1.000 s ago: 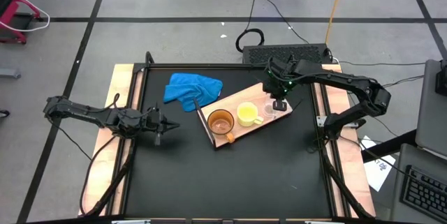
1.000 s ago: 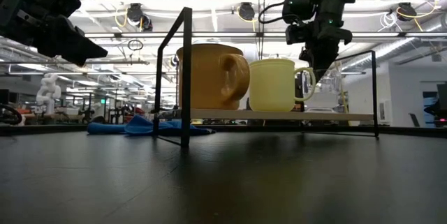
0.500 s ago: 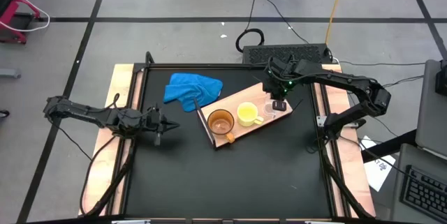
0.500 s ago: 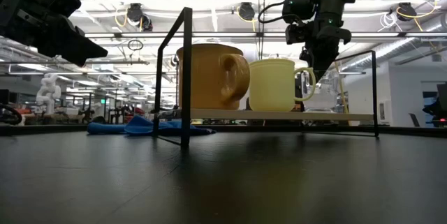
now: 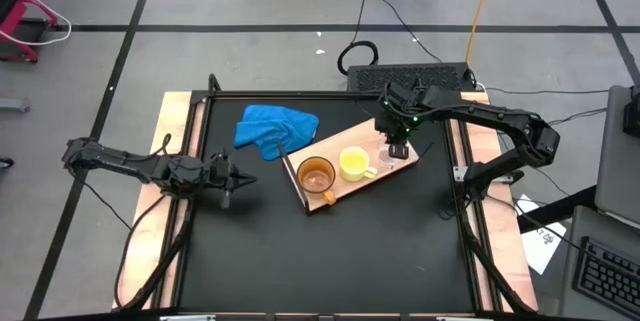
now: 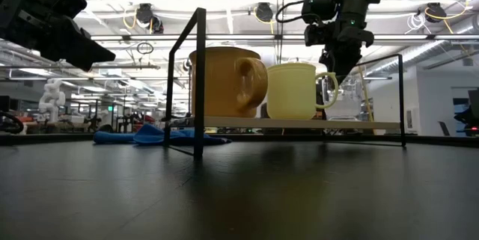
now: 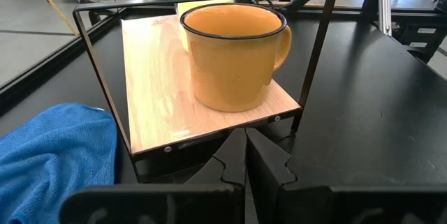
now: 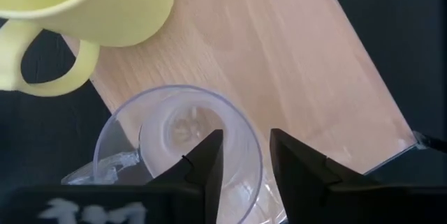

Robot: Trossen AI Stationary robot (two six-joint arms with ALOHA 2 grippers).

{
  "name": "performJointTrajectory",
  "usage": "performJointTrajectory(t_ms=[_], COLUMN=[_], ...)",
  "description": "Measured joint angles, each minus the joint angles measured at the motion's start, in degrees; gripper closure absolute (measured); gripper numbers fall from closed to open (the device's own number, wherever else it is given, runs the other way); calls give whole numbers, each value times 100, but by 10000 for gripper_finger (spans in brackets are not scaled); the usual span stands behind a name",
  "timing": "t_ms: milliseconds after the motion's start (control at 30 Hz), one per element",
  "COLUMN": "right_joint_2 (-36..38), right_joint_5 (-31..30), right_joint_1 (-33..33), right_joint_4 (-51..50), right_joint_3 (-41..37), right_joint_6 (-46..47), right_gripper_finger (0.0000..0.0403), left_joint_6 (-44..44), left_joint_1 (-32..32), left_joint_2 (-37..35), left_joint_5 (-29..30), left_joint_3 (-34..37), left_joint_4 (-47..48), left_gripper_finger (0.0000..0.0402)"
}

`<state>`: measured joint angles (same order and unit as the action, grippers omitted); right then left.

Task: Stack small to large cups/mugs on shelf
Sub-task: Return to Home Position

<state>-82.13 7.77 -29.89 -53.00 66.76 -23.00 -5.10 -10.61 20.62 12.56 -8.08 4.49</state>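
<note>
On the light-wood shelf [image 5: 372, 179] three vessels stand in a row on their bases: the orange-brown mug [image 5: 316, 175], the yellow mug [image 5: 353, 164] and the small clear cup [image 5: 388, 157]. My right gripper [image 8: 246, 165] hangs over the clear cup [image 8: 174, 137], pointing steeply down. It is open, with one finger inside the cup's rim and one outside; I see no touch. My left gripper [image 7: 246, 147] is shut and empty at the table's left [image 5: 232, 180], facing the orange-brown mug [image 7: 234, 53].
A crumpled blue cloth [image 5: 275, 127] lies on the black table behind the shelf's left end. The shelf board sits raised in a thin black metal frame [image 6: 199, 83] with upright posts. Bare black table [image 5: 330, 261] stretches toward the near edge.
My right gripper's fingers have parted over the clear cup and let go of it, without moving away. The cup stays upright on the shelf beside the yellow mug.
</note>
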Motion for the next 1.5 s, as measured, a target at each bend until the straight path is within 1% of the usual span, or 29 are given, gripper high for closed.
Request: performJointTrajectory(t_ms=[167, 367, 567, 667, 767, 900, 967, 1000, 1100, 1200, 1367, 1500], right_joint_2=[2, 24, 441, 830, 1315, 1968, 2316, 2490, 2991, 3550, 4534, 5216], right_joint_5=[-4, -8, -4, 0, 12, 371, 463, 474, 474, 476, 587, 725], right_joint_1=[0, 2, 39, 39, 43, 55, 69, 87, 142, 195, 199, 199], right_joint_4=[-32, -385, -571, -618, -606, -575, -475, -421, -307, -210, 301, 619], right_joint_3=[40, 369, 496, 497, 496, 494, 439, 382, 100, -298, -1154, -1760], right_joint_6=[-7, 82, 372, 563, 584, 587, 650, 701, 877, 887, 1053, 1310], right_gripper_finger=[284, 275, 270, 278, 299, 351, 384, 393, 395, 401, 402, 402], left_joint_6=[-2, -4, 7, 67, 163, 83, 240, 340, 750, 1017, 1166, 1419], left_joint_1=[-1, 0, 0, 0, 0, -2, -51, -95, -267, -384, -426, -426], left_joint_2=[0, -1, -2, -2, -1, 0, -2, -2, -2, -4, -6, -8], left_joint_5=[0, 0, 2, 80, 85, 61, -114, -182, -182, 1, 57, -1], left_joint_3=[0, 0, 0, 0, 0, 0, 0, 0, 1, 1, 0, 0], left_joint_4=[0, 0, 0, 4, 4, -58, -204, -289, -553, -663, -711, -1014], left_gripper_finger=[387, 387, 387, 387, 387, 389, 397, 398, 399, 400, 400, 401])
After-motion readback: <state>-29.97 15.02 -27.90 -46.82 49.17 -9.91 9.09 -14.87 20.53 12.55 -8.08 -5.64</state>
